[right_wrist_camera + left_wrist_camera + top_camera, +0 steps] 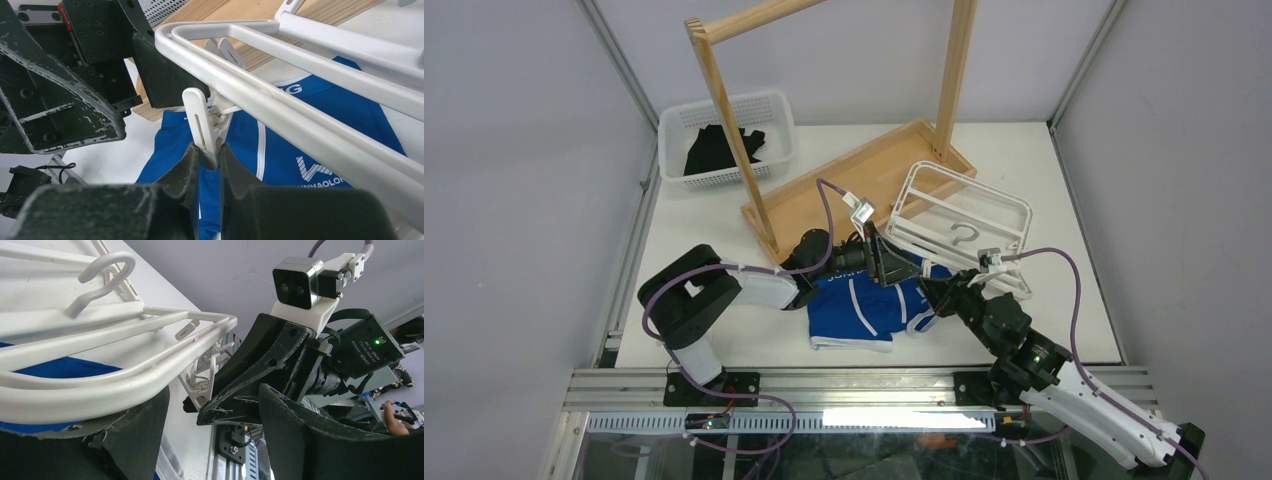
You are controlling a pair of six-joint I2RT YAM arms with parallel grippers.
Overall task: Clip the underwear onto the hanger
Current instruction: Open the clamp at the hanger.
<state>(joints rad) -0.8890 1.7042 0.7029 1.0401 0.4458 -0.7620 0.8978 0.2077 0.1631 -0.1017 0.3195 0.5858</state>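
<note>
The blue underwear point(864, 310) lies flat on the table in front of the arms, its white lettering point(320, 172) showing. The white hanger point(964, 225) rests tilted, its near side over the underwear's far edge. My right gripper point(210, 155) is shut on a small white clip point(200, 120) dangling from the hanger's rim point(300, 125), well above the blue cloth point(340, 105). My left gripper point(212, 395) stands open at the hanger's corner. The rim point(100, 385) lies against one finger point(135, 440), and the clip point(202, 382) and right gripper's fingertip sit in the gap.
A tall wooden rack on a wooden tray base point(854, 180) stands just behind the hanger. A white basket point(724, 140) holding a black garment sits at the back left. Grey walls close in both sides; the metal frame rail point(854, 385) runs along the near edge.
</note>
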